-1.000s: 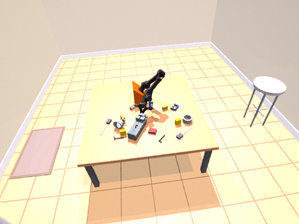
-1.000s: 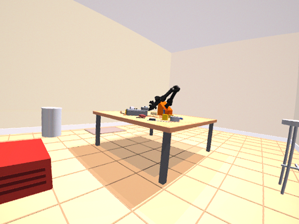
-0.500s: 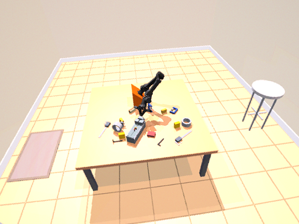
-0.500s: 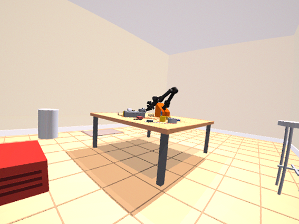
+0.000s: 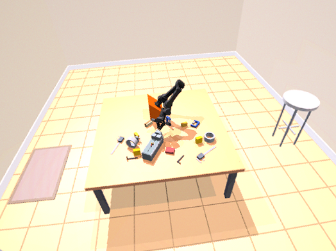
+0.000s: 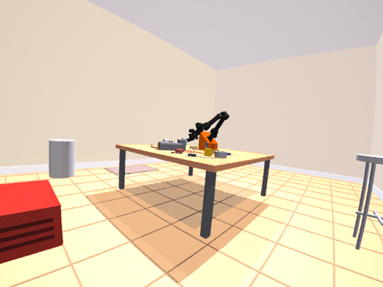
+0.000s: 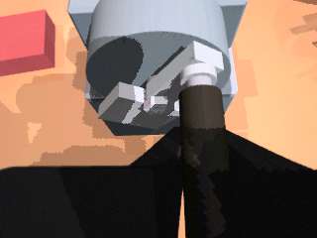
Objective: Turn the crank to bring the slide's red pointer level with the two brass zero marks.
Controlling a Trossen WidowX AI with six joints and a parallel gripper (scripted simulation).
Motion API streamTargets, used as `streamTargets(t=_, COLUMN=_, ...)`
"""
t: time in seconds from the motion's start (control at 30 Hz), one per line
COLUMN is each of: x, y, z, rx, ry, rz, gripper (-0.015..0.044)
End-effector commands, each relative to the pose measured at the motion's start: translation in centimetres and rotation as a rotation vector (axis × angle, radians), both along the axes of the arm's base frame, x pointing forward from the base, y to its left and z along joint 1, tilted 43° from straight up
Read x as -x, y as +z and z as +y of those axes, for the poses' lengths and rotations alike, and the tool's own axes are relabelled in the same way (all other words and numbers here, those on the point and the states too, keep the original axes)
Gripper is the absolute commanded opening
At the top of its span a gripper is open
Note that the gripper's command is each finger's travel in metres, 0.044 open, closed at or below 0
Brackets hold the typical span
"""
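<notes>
We see the grey machine (image 5: 152, 147) on the table (image 5: 164, 183), just in front of the arm (image 5: 169, 98). Our gripper (image 7: 184, 198) is at the machine's near end, and its jaws are squeezed tight on the dark handle (image 7: 202, 119). The handle sticks out from the pale crank (image 7: 163, 81) on the round end. A red block (image 7: 26, 42) lies beside the machine.

The black arm (image 5: 169, 98) bends up high, then reaches down toward 6 o'clock. Its gripper (image 5: 160, 124) hangs low at the end. The two dark fingers are squeezed tight on the dark handle (image 7: 203, 124) between them.
</notes>
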State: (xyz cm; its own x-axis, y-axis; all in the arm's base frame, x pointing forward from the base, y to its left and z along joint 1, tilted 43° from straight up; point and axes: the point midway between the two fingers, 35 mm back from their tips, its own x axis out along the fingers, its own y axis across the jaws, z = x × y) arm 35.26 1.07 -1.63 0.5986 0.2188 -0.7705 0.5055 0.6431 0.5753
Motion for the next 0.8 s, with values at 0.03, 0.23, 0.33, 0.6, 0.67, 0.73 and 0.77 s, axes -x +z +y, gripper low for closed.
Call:
streamTargets(t=0.03, x=-0.39, y=0.90, z=0.16, rx=-0.004, ry=0.000, rz=-0.019, gripper=0.0000)
streamTargets(t=0.23, x=-0.52, y=1.10, z=0.29, rx=-0.004, ry=0.000, rz=-0.019, gripper=0.0000)
streamTargets(t=0.33, x=-0.58, y=1.19, z=0.34, rx=-0.004, ry=0.000, rz=-0.019, gripper=0.0000)
streamTargets(t=0.6, x=-0.71, y=1.36, z=0.49, rx=-0.004, ry=0.000, rz=-0.019, gripper=0.0000)
streamTargets(t=0.67, x=-0.74, y=1.39, z=0.52, rx=-0.004, ry=0.000, rz=-0.020, gripper=0.0000)
streamTargets(t=0.73, x=-0.77, y=1.43, z=0.55, rx=-0.004, ry=0.000, rz=-0.020, gripper=0.0000)
streamTargets(t=0.77, x=-0.78, y=1.44, z=0.57, rx=-0.004, ry=0.000, rz=-0.020, gripper=0.0000)
